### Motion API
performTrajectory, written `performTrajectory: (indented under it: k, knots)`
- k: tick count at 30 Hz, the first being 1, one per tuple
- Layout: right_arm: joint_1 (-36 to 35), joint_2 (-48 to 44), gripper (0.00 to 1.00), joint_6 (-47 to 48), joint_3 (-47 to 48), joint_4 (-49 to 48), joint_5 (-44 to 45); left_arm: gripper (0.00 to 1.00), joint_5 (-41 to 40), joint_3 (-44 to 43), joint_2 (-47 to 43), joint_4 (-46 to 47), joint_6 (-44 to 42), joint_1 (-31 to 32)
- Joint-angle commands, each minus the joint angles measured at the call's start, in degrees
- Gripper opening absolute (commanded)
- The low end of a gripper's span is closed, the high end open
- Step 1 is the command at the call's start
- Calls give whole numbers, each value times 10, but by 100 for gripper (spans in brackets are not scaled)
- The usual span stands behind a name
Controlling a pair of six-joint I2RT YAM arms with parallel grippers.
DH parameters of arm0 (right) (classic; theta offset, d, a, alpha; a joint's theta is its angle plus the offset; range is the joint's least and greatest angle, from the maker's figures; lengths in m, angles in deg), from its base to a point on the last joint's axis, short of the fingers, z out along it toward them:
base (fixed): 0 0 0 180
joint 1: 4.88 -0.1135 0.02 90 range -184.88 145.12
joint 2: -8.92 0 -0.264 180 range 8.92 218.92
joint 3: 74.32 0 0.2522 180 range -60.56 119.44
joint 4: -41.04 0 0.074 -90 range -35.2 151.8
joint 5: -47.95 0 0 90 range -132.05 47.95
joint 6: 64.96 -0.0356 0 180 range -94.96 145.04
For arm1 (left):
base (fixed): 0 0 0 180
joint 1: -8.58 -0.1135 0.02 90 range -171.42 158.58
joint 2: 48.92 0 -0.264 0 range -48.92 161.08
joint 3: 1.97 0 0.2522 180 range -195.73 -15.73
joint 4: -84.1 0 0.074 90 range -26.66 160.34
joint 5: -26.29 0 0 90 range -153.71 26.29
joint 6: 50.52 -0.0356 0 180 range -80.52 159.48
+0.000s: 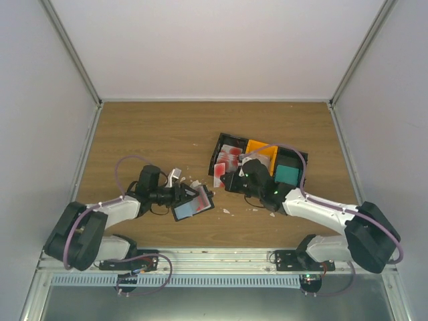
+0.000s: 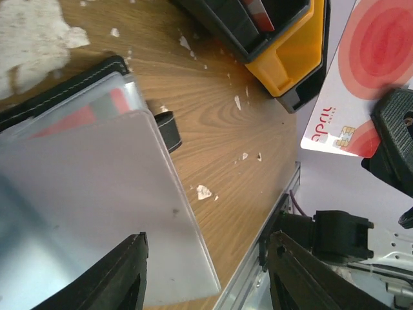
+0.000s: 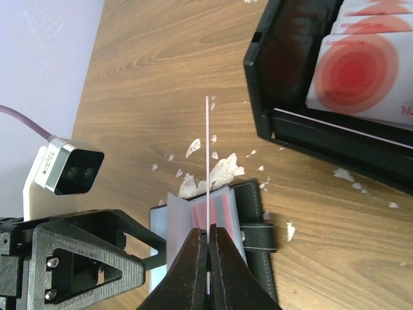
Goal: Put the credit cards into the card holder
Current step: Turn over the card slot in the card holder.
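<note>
black bin (image 3: 284,71) beside orange bin (image 2: 290,64); paper scraps (image 3: 219,171) (white) on table (image 1: 154,134)

Card holder (image 1: 194,207) lies unfolded on the tabletop (image 1: 154,134), left of centre and towards the near edge. The left pincer (image 1: 186,195) is at its left side, jaws spread.

Three bins stand side by side, right of centre, behind and right of the holder: left bin (image 1: 217,144), middle bin (image 1: 261,146), right bin (image 1: 289,175). Stacked credit cards (image 1: 229,159) sit in the left bin.

The right pincer (image 1: 231,180) is between bins and holder, clamping one credit card (image 3: 208,161) edge-up over the bare table.

Paper scraps (image 3: 222,169) lie just behind the holder.
</note>
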Motion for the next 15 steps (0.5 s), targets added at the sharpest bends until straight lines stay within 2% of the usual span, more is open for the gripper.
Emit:
performTrajectory:
  k: [1,7,15]
  knots:
    - [4,-16,1,21,-9,44,49,53,20,-36,53,72,1,28]
    - [4,-6,0,38,-17,3,-11,52,-46,-53,93,62,-9,53]
    - [0,89,0,74,4,-79,-167,48,-159,-52,15,-36,-37,53]
